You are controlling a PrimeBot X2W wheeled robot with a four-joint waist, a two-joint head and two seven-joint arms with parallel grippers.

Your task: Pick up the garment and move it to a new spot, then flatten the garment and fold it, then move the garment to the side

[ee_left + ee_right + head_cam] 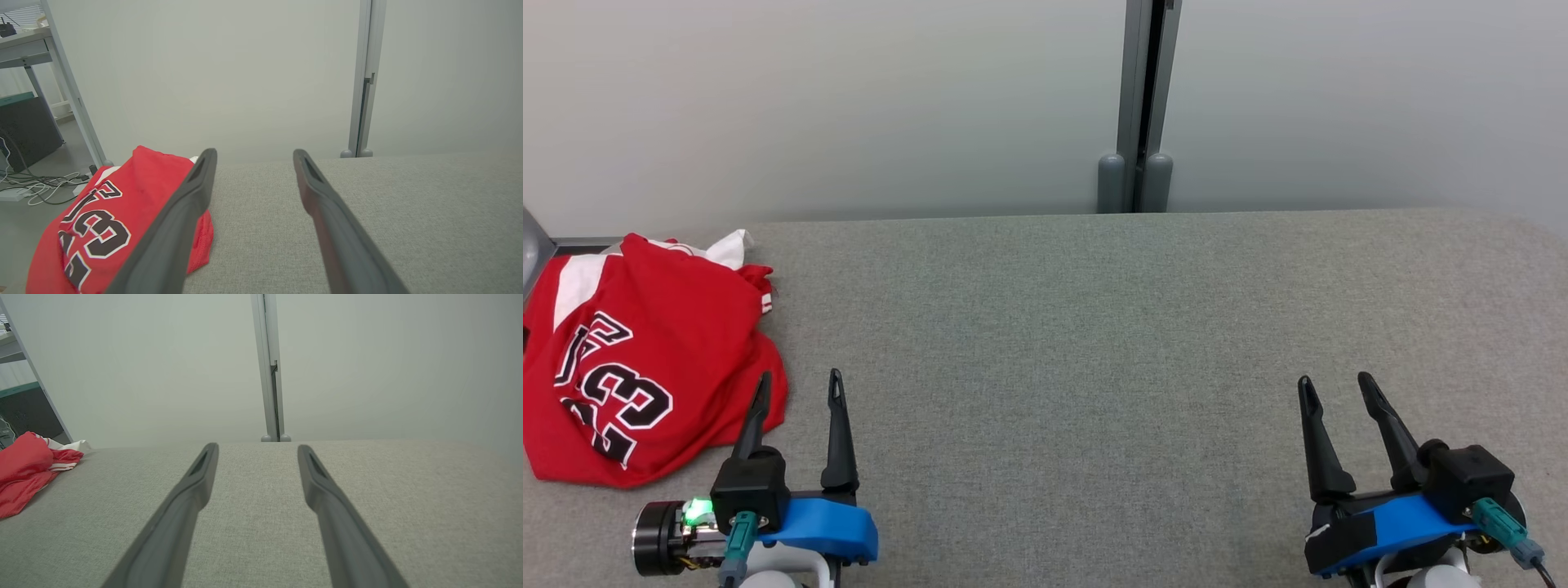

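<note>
**Q:** Where is the garment?
**A:** The red garment [645, 359], printed with black-and-white numerals, lies crumpled at the far left of the grey table [1094, 343], close to its left edge. A white part shows at its far side.

**Q:** What is the state of the left gripper?
**A:** The left gripper [800, 376] sits just right of the garment, with its fingers spread apart and nothing between them. In the head view its outer finger crosses the garment's near edge. The two do not touch.

**Q:** What lies behind the table's middle?
**A:** A pale wall, with a grey post [1145, 106] standing upright against it.

**Q:** And the right gripper?
**A:** The right gripper [1334, 378] is at the table's right side, well apart from the garment. Its fingers are spread and it holds nothing.
</note>
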